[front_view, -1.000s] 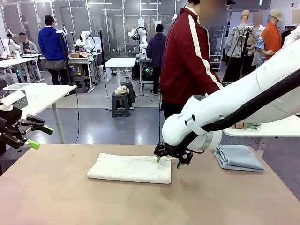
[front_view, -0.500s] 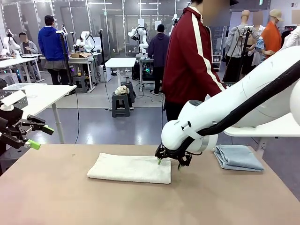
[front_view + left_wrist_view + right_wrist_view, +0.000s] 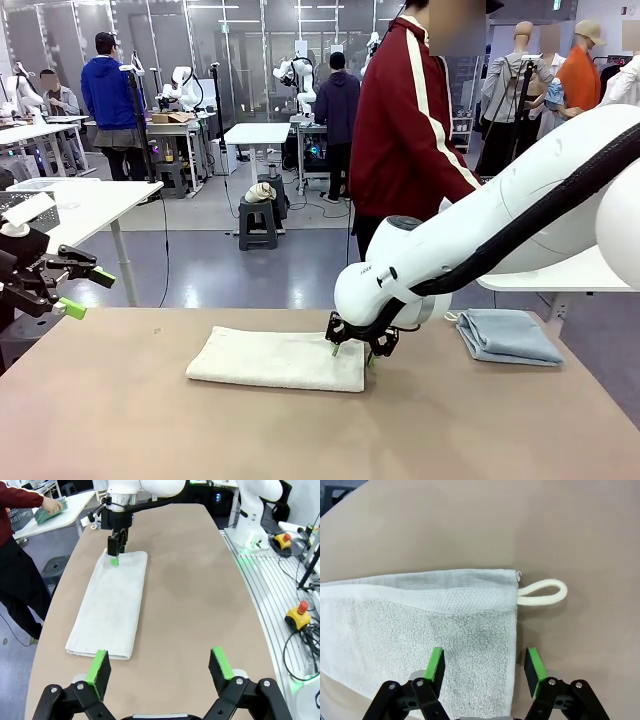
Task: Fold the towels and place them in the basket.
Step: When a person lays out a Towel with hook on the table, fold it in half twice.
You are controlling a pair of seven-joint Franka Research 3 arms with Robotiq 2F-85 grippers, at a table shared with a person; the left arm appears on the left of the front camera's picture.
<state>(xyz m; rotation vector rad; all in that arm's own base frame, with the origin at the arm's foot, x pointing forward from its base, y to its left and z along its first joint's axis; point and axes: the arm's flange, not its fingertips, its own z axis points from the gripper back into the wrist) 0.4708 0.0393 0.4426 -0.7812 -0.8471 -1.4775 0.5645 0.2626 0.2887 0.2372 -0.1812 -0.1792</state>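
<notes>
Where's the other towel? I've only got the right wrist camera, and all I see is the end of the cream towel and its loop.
Observer: The pale blue towel lies folded near the right edge of the table, apart from the cream towel.
Operator: How does the cream one lie overall?
Observer: It is folded into one long strip across the middle of the table.
Operator: And my left arm?
Observer: The left arm hovers by the table's left end, jaws wide open, holding nothing.
</notes>
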